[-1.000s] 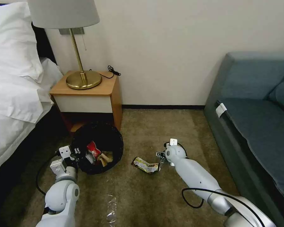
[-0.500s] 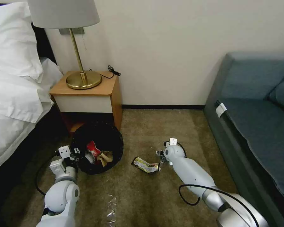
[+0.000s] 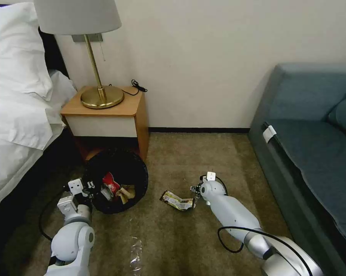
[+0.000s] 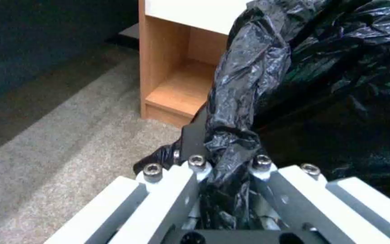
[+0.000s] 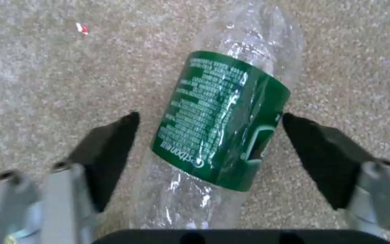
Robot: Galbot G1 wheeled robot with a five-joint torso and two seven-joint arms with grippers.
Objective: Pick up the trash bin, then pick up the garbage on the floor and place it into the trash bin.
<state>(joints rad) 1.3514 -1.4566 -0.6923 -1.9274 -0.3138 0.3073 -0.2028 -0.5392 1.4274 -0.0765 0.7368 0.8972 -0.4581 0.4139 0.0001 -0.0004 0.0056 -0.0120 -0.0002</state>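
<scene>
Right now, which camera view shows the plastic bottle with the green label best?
The right wrist view: the bottle lies on the carpet between the open right claw fingers, label readable. In the head view that arm hides it. The left wrist view shows the bin bag instead.

L arm reaches low and forward at the robot's left side, white forearm bent at the elbow, black cable looped beside it. Left gripper clamped tight, white finger links pressed together. R arm stretches low, forward, angled inward. Right gripper points downward, its dark fingertips spread wide apart.
</scene>
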